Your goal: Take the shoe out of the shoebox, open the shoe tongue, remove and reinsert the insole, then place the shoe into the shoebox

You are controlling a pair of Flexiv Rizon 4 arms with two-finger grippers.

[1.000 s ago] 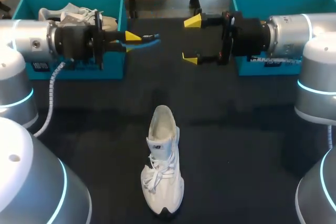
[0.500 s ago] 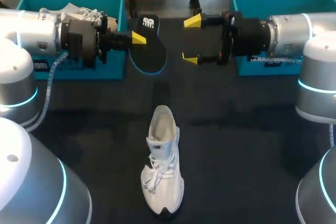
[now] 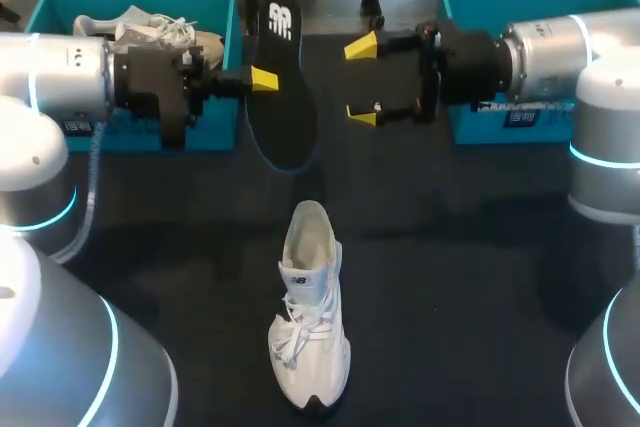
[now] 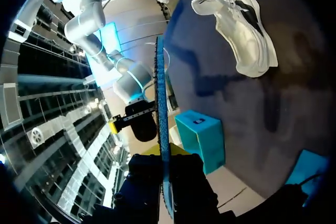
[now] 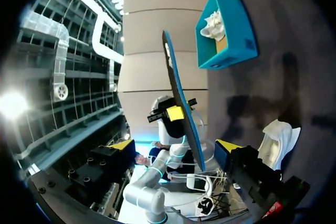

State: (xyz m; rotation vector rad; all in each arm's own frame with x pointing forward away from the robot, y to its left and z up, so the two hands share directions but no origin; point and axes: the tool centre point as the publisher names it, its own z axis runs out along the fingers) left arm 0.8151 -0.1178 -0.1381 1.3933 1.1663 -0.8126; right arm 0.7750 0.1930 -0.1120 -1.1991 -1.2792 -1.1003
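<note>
Left gripper [image 3: 262, 78] is clamped on the insole [image 3: 278, 87], and I'm taking that from my left wrist view, where the insole [image 4: 161, 129] runs edge-on straight out between the fingers of the gripper [image 4: 163, 163]. Insole is black with a blue rim, held up off the table, beyond the shoe's heel end and slightly to my left of it. Shoe [image 3: 308, 322] is white and laced, standing on its sole on the dark table [image 3: 480, 267] with its toe toward me, nothing touching it. Right gripper [image 3: 361, 80] is beyond the shoe to my right, fingers spread wide and empty, facing the insole and near it but apart. From its wrist view the insole [image 5: 181, 108] hangs ahead of the gripper [image 5: 175, 148], with the shoe [image 5: 277, 136] off to the side. Left shoebox [image 3: 212, 127], teal, sits far left of the shoe and holds a second shoe [image 3: 150, 25]. Right shoebox [image 3: 470, 127] sits far right.
</note>
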